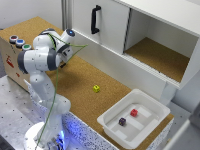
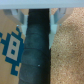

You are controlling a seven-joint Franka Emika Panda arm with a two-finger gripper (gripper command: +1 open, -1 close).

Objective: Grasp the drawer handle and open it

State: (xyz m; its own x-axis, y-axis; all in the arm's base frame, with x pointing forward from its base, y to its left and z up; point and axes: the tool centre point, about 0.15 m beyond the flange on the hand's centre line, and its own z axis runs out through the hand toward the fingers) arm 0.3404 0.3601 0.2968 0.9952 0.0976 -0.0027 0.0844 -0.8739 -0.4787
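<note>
The black handle (image 1: 95, 19) stands upright on the white front of the cabinet (image 1: 107, 27), at the back of the cork table. The front looks shut. My gripper (image 2: 38, 25) is far from the handle, high at the exterior view's left, partly hidden behind my arm (image 1: 45, 55). In the wrist view its two fingers (image 2: 22, 21) stand apart with another black handle between them. They hang above the cork, beside a cardboard box. The cabinet's handle does not show in the wrist view.
A cardboard box (image 1: 12, 57) with coloured buttons (image 1: 18, 41) and a blue printed figure (image 2: 12, 47) stands beside my arm. A yellow cube (image 1: 96, 88) lies on the cork. A white tray (image 1: 155, 101) holds a red cube (image 1: 134, 112) and a dark cube (image 1: 122, 121). The cabinet's right compartment (image 1: 155, 57) is open.
</note>
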